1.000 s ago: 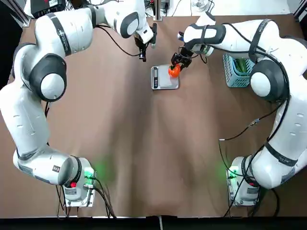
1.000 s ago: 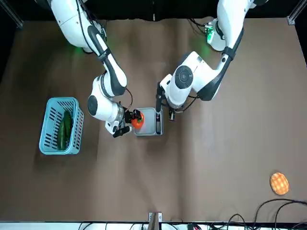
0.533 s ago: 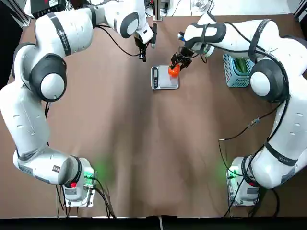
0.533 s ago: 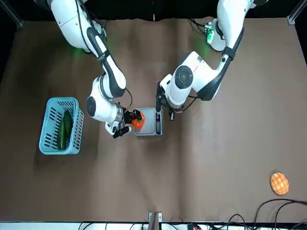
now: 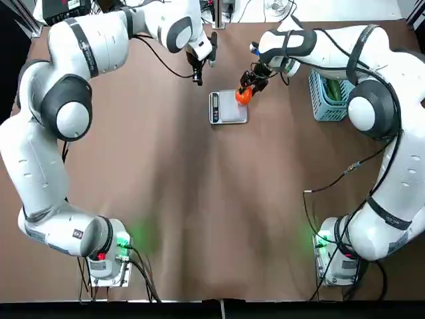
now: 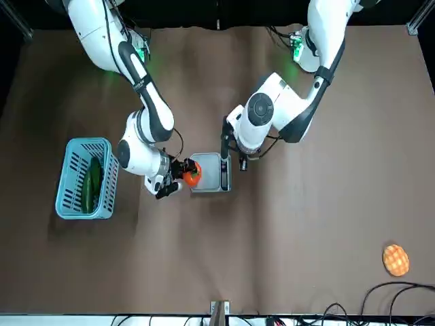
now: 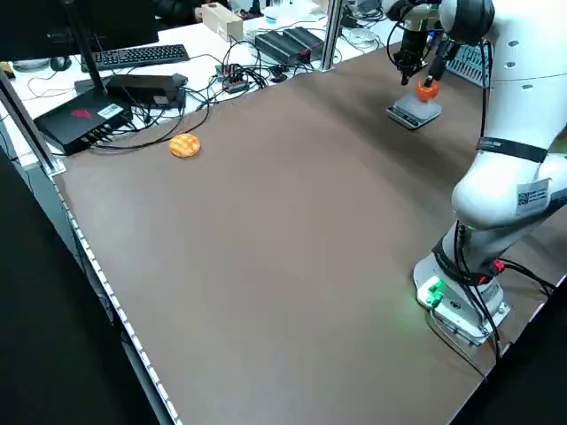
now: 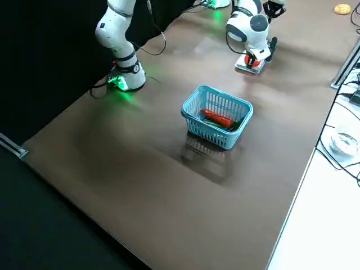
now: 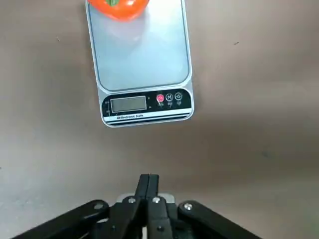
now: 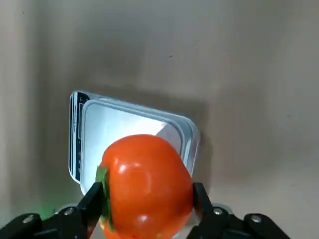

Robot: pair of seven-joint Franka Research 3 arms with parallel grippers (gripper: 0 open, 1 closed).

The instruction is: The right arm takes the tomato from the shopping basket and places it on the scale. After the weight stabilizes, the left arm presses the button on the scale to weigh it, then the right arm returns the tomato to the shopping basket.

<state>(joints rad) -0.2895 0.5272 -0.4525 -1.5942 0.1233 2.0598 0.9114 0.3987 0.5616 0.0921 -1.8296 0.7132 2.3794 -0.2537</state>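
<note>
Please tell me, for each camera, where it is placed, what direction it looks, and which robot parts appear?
Top: overhead, looking down; both arms, scale.
Front: across the table, facing the robot; right gripper holds tomato.
Left side: raised, diagonal; waffle-patterned item.
Right side: raised, diagonal; shopping basket.
Left wrist: shut left gripper above the scale.
Right wrist: fingers on the tomato.
All views share the scale.

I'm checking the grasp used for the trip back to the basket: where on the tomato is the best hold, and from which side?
Grip the tomato across its widest part, on two opposite sides, coming from above. It is round and smooth, so a hold above or below that line would probably slip off. The right gripper holds it this way now, over the scale's edge nearest the shopping basket.
</note>
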